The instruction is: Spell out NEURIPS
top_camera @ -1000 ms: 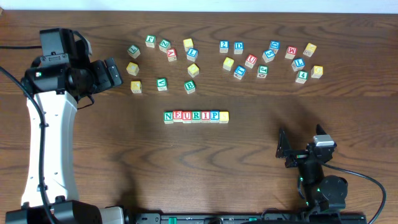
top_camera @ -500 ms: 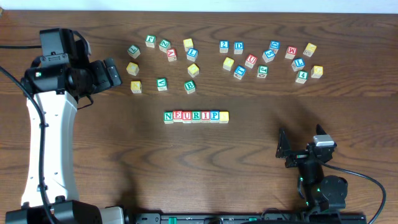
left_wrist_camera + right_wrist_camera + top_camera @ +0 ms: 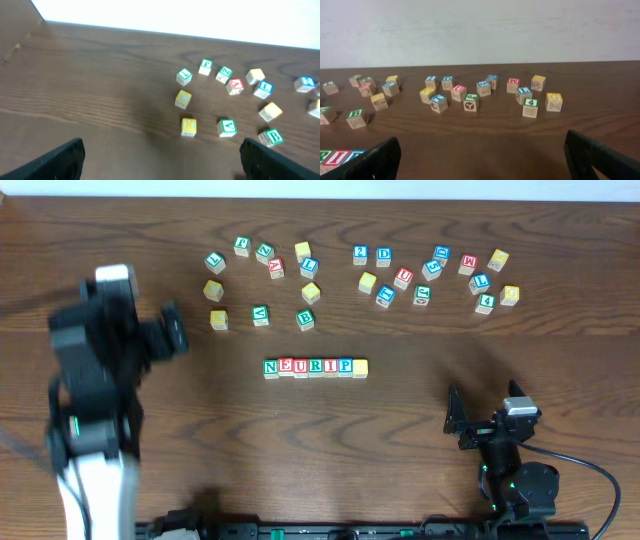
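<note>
The NEURIPS row (image 3: 315,367) lies at the table's middle: cubes N, E, U, R, I, P, then a yellow-faced cube (image 3: 360,366) at its right end, all touching. Its right part shows at the bottom left of the right wrist view (image 3: 335,157). My left gripper (image 3: 172,335) is open and empty, blurred, at the left of the table, well left of the row. In its wrist view the fingers (image 3: 55,162) stand wide apart. My right gripper (image 3: 455,420) is open and empty near the front right, its fingers (image 3: 600,157) wide apart.
Loose cubes lie in two clusters at the back: a left one (image 3: 262,280) with F, V, L, B and yellow cubes, also in the left wrist view (image 3: 227,100), and a right one (image 3: 432,275) with 2, D, U, M, 4, also in the right wrist view (image 3: 485,95).
My left arm has swung back towards the front of the table and is blurred by motion. The row of cubes and the right arm have not moved.
</note>
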### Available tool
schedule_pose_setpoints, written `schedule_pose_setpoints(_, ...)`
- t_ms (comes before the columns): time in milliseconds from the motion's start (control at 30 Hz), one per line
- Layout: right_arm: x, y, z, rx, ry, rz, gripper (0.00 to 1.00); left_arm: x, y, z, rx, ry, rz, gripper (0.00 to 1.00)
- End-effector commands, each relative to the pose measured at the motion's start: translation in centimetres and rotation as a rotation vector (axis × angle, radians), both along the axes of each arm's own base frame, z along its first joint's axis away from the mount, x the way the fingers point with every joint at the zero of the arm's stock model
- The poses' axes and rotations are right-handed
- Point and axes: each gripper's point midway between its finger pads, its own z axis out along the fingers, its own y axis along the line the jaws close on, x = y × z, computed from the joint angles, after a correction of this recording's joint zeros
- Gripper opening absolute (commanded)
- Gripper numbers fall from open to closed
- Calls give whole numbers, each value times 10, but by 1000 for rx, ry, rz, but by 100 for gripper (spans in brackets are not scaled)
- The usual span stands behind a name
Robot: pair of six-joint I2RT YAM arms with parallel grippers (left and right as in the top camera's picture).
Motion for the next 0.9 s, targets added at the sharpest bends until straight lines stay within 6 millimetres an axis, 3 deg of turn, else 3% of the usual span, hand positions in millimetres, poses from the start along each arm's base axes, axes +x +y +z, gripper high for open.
schedule_pose_setpoints(0,0,-2,-1,-12,0,-9,99,-35,-4,-25,41,-64,-3,98)
schedule_pose_setpoints(167,0,-2,-1,-12,0,-9,99,-65,-10,-53,57,-232,3,98)
schedule_pose_setpoints(400,0,-2,-1,-12,0,-9,99,-76,-12,-82,90,-418,5,98)
schedule_pose_setpoints(700,0,-2,-1,-12,0,-9,99,-78,-12,-110,94,-439,5,98)
schedule_pose_setpoints(867,0,-2,-1,-12,0,-9,99,-80,-11,-127,84,-370,12,98)
